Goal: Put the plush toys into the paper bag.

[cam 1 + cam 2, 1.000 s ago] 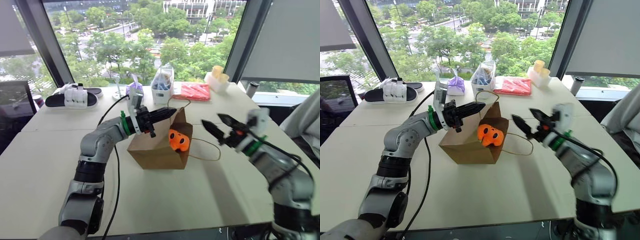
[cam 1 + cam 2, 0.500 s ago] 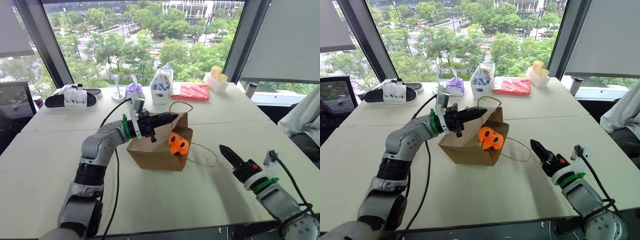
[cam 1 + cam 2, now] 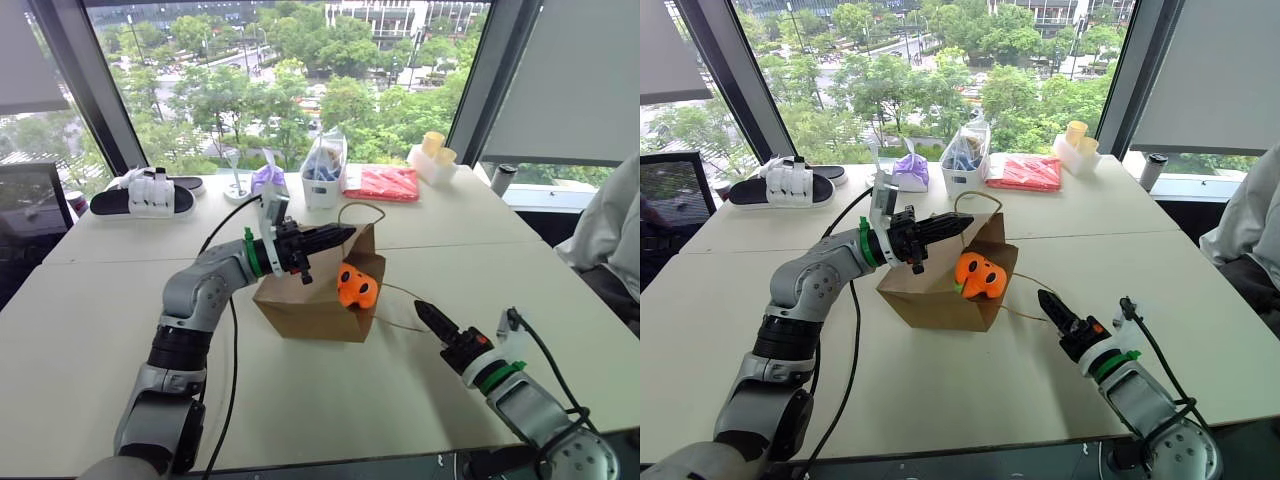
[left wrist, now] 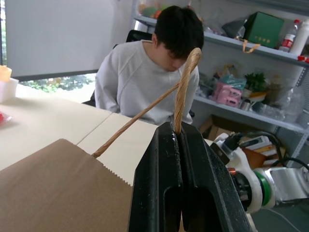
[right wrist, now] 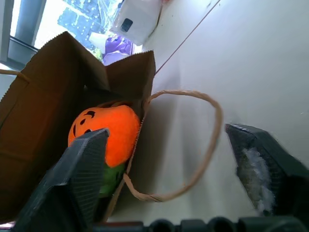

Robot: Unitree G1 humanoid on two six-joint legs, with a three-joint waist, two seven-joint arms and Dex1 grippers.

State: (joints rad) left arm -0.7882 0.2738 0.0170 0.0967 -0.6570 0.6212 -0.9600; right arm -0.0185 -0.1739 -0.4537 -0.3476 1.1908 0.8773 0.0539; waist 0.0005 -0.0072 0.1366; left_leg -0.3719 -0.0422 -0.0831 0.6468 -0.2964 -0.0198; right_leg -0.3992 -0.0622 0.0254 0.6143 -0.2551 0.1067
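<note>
The orange pumpkin plush (image 5: 104, 133) sits in the mouth of the paper bag (image 3: 310, 305) lying on the surface (image 3: 90, 330), apparently atop the green plush (image 5: 112, 177). The left end effector (image 3: 335, 237) pinches the bag's upper handle (image 4: 186, 82). The right end effector (image 5: 169, 159), jaws spread and empty, faces the mouth near the lower handle (image 5: 193, 145).

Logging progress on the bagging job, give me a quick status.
Left pincer shut on bag handle. Right pincer open, empty, facing paper bag. Orange plush at bag mouth, green plush beneath. Nothing blocking.
</note>
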